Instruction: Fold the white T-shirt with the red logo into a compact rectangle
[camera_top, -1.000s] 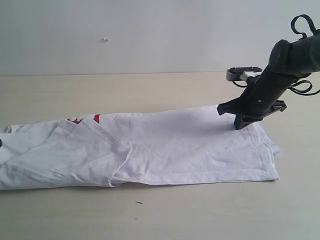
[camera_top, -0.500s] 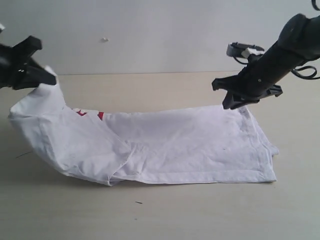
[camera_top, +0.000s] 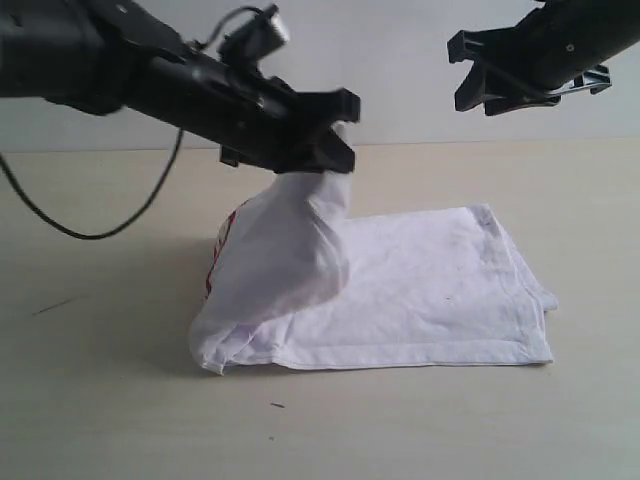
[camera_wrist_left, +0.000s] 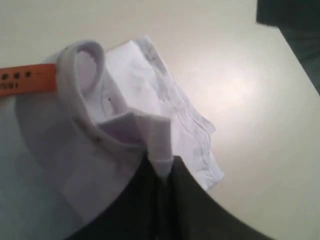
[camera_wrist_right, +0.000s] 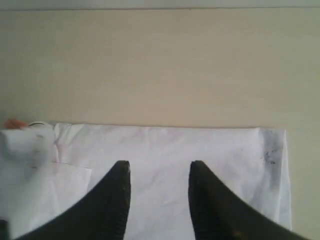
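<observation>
The white T-shirt (camera_top: 420, 290) lies on the table, its hem end flat at the right. My left gripper (camera_top: 335, 150) is shut on the shirt's collar end and holds it lifted over the middle, so the cloth hangs down in a hump (camera_top: 285, 260). In the left wrist view the pinched fold (camera_wrist_left: 159, 150) sits between the jaws of that gripper (camera_wrist_left: 162, 167), with the ribbed neck (camera_wrist_left: 80, 75) and orange tag (camera_wrist_left: 30, 80) beside it. A sliver of the red logo (camera_top: 222, 232) shows at the hump's left edge. My right gripper (camera_top: 475, 75) hangs open high above the hem end, empty (camera_wrist_right: 159, 167).
The pale tabletop (camera_top: 100, 400) runs all round the shirt, with a white wall (camera_top: 400, 100) behind. A thin black cable (camera_top: 90, 225) droops from the left arm over the table's left part.
The left gripper has carried the collar end from the far left rightward over the shirt's middle, doubling the cloth. The right gripper has let go of the far corner and risen.
</observation>
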